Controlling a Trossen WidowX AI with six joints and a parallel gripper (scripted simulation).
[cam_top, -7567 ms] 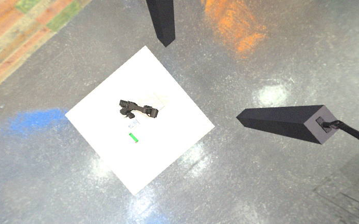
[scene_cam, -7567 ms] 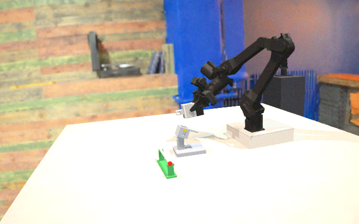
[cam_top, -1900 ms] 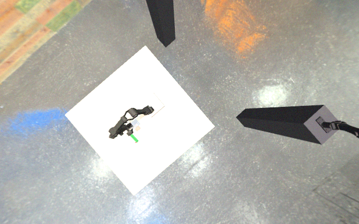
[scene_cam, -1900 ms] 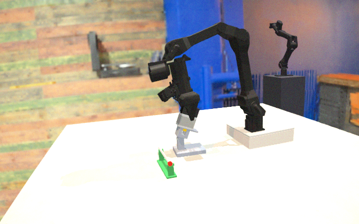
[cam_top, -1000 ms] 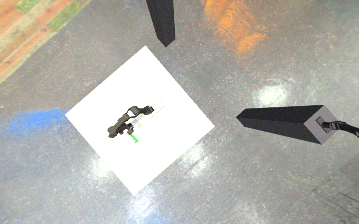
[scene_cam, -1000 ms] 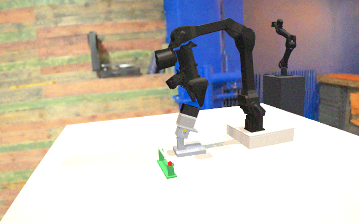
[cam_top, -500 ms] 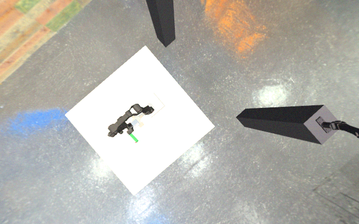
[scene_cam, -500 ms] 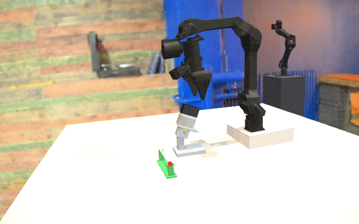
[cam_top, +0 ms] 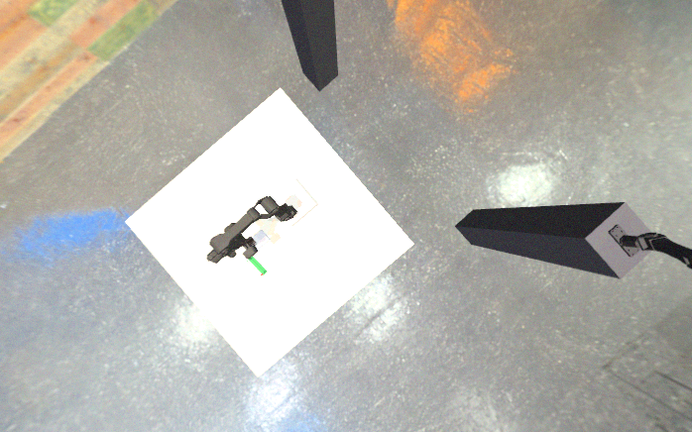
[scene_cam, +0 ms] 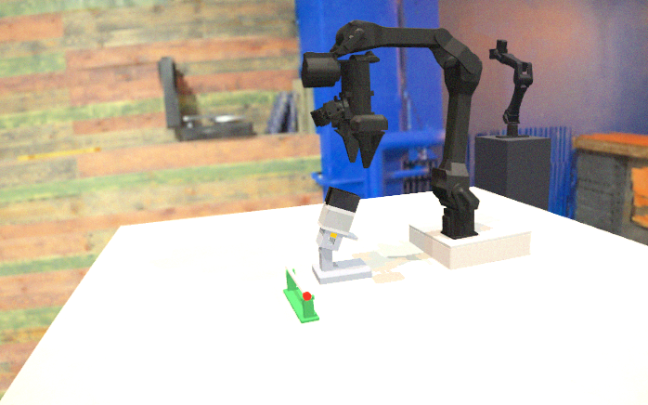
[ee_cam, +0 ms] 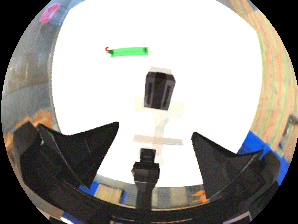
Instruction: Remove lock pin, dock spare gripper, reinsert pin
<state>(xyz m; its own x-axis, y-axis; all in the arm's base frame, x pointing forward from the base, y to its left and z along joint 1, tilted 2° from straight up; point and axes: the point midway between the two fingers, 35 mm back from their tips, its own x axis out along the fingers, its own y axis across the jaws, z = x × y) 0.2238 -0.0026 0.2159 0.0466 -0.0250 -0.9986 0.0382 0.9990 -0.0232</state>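
Observation:
The grey mount [scene_cam: 345,272] [cam_top: 259,236] stands on the table. The spare gripper [scene_cam: 337,216] [ee_cam: 159,91], pale grey with a black top, sits tilted on the mount's socket [scene_cam: 322,237]. A small yellow patch [scene_cam: 333,235] shows at the socket; I cannot tell whether it is part of the spigot. The green rack [scene_cam: 300,305] [cam_top: 256,265] [ee_cam: 129,52] stands beside the mount. A red end [scene_cam: 306,296] [ee_cam: 106,49] shows at the rack, with a pale bar along its top, seemingly the pin. My gripper [scene_cam: 359,164] [ee_cam: 155,128] is open and empty, pointing down above the spare gripper, not touching it.
My arm's base stands on a pale block [scene_cam: 490,250] on the white table [scene_cam: 417,342] [cam_top: 316,311], behind the mount. Another arm [scene_cam: 522,75] stands on a dark pedestal [scene_cam: 512,171] beyond the table.

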